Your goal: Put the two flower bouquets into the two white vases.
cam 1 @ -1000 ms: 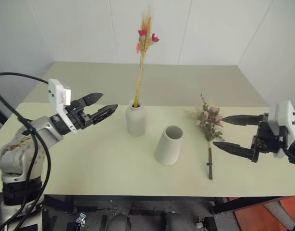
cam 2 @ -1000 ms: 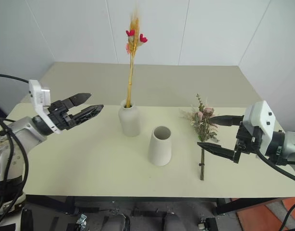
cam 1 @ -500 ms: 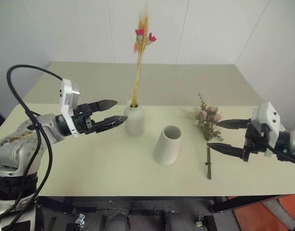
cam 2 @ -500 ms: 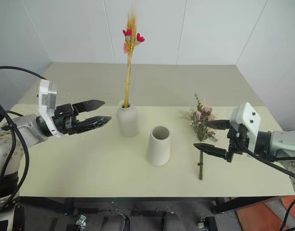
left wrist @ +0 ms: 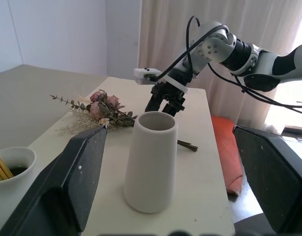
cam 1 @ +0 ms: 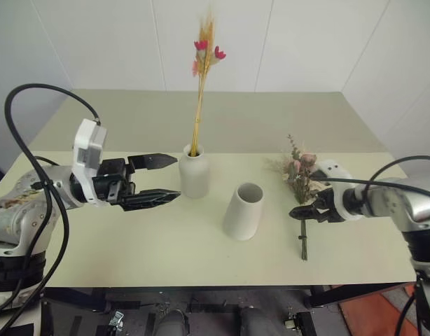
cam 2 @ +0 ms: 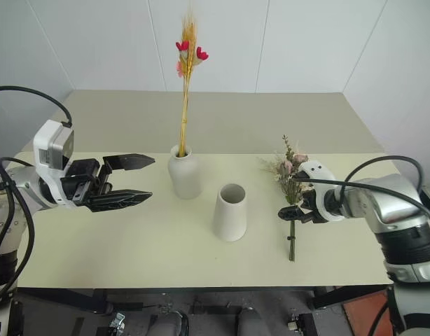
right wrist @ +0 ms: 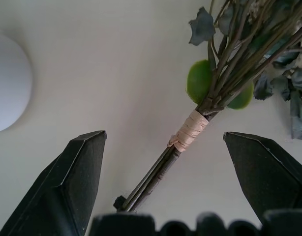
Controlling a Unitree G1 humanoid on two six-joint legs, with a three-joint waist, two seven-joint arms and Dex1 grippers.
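R gripper (right wrist: 161,147) has dropped over rose bouquet (cam 1: 301,173) stems, fingers spread; L gripper (cam 1: 162,178) spread too; grasp next

two white vases (cam 1: 192,172), two flower bouquets (cam 1: 300,176), one table (cam 1: 166,245)

Stems (cam 1: 199,98) in bottle vase (cam 1: 193,171); right: cone vase (cam 1: 243,211), rose bouquet (cam 1: 300,187).
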